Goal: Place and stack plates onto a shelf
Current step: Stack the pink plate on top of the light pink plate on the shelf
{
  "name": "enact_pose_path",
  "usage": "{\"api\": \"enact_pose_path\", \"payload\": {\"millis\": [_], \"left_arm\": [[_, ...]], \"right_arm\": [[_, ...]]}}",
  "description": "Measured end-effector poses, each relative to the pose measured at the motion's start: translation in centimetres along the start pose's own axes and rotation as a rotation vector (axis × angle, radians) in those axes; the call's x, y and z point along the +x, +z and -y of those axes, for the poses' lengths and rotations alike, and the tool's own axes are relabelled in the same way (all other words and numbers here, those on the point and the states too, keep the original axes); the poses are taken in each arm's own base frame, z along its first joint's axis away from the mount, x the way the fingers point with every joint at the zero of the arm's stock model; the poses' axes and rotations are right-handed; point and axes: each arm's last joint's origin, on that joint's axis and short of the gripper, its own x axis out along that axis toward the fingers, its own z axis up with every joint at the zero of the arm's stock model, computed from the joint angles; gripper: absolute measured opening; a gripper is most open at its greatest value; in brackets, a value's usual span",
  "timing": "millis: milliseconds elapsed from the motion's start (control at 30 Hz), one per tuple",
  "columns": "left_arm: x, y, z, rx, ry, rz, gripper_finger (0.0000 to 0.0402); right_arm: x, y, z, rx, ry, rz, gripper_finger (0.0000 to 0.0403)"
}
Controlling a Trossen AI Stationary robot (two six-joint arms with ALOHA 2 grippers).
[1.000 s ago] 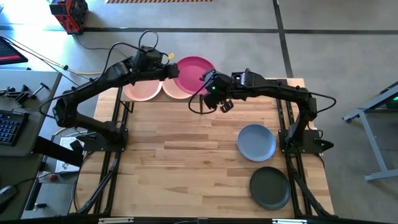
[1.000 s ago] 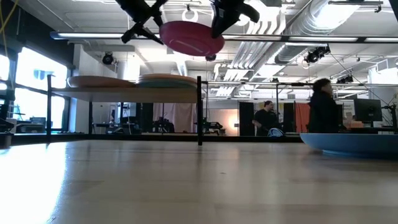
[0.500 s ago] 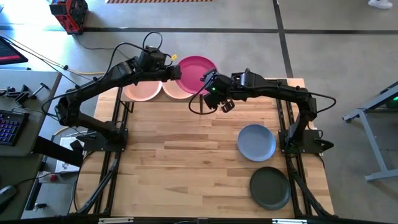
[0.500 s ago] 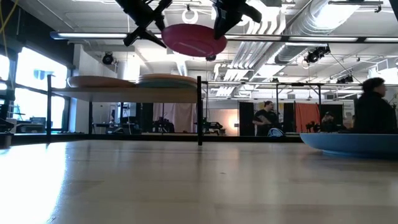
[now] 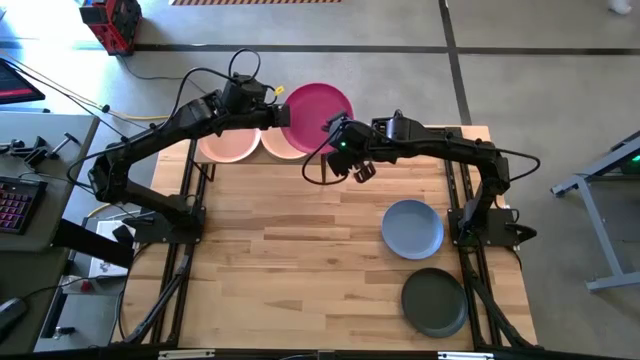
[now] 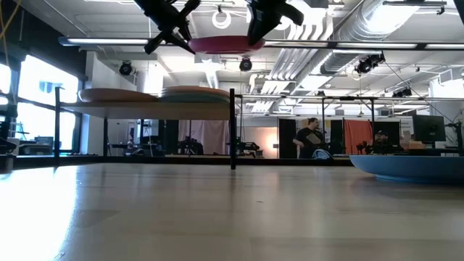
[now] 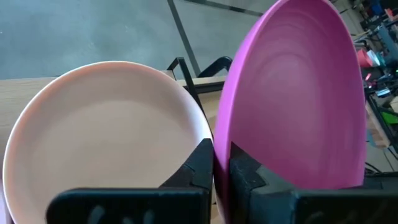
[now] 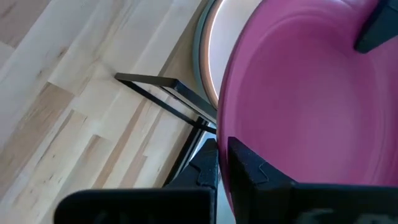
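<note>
The wooden table [image 5: 300, 240] fills the middle of the high view, its planks running left to right. Along its far edge stands the shelf [image 6: 145, 110], a light board on thin black posts, raised well above the tabletop as the low view shows. Two stacks of plates rest on it side by side: a pink stack [image 5: 226, 148] on the left and a second stack [image 5: 281, 150] just right of it, topped by a pale peach plate.

The left arm [image 5: 150, 150] reaches from the table's left side toward the far edge, and the right arm [image 5: 450, 150] reaches in from the right.

Between them a magenta plate [image 5: 320, 112] hangs in the air, above the right end of the shelf and reaching past the table's far edge; in the low view it lies nearly level, higher than the stacks. The left gripper [image 5: 278, 115] is clamped on the plate's left rim, its two fingers pressed tight against the thin edge. The right gripper [image 5: 335, 135] is closed on the plate's near right rim in the same way.

On the right half of the table lie a blue plate [image 5: 412, 228] and, nearer, a dark charcoal plate [image 5: 434, 302], apart from each other.
</note>
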Motion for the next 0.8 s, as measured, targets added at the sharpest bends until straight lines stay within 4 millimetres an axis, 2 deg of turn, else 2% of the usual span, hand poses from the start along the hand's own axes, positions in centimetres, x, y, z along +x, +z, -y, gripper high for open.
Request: {"api": "enact_pose_path", "payload": {"millis": [567, 800], "left_arm": [[-0.04, 0.01, -0.05, 0.045, 0.012, 0.008, 0.0006], [-0.04, -0.04, -0.13, 0.07, 0.024, 0.005, 0.0006]], "right_arm": [[0.01, 0.05, 0.16, 0.078, -0.016, 0.005, 0.0004], [0.04, -0.03, 0.18, 0.143, -0.019, -0.004, 0.0064]]}}
